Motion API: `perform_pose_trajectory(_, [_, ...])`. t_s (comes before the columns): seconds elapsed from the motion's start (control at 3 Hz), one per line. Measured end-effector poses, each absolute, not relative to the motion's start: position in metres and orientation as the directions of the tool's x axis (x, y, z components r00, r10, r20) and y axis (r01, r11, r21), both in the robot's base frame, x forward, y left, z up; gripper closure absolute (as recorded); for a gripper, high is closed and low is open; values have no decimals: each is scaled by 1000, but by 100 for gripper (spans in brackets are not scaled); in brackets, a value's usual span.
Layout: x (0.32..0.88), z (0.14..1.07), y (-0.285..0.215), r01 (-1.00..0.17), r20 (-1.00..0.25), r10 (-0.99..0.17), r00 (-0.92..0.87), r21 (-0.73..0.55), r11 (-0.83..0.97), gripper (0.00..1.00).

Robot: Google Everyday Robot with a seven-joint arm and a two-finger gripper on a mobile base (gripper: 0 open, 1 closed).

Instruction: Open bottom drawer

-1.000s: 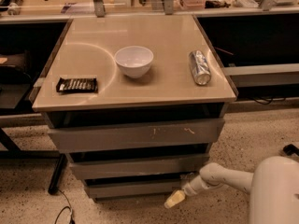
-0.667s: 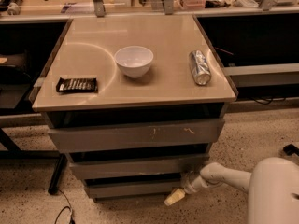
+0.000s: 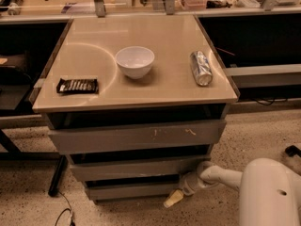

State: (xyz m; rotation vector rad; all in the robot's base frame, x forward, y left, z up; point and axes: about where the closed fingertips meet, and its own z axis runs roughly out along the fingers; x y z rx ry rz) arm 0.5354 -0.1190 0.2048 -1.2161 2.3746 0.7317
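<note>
End effector sits low, bottom drawer just left of it; can't tell if it's apart or together. I'd hook the front's top edge, then pull straight out.

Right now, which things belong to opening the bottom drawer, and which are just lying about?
In the job: bottom drawer; end effector, low by that drawer's right front corner.
Lying about: white bowl, can on its side, wrapped snack bar, all on the tabletop; top drawer; middle drawer.
</note>
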Motion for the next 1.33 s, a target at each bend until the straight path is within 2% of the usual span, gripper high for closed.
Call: perform_pose_trajectory(1.33, [499,194,-125,-824,-474,-674,-567,340,454,0])
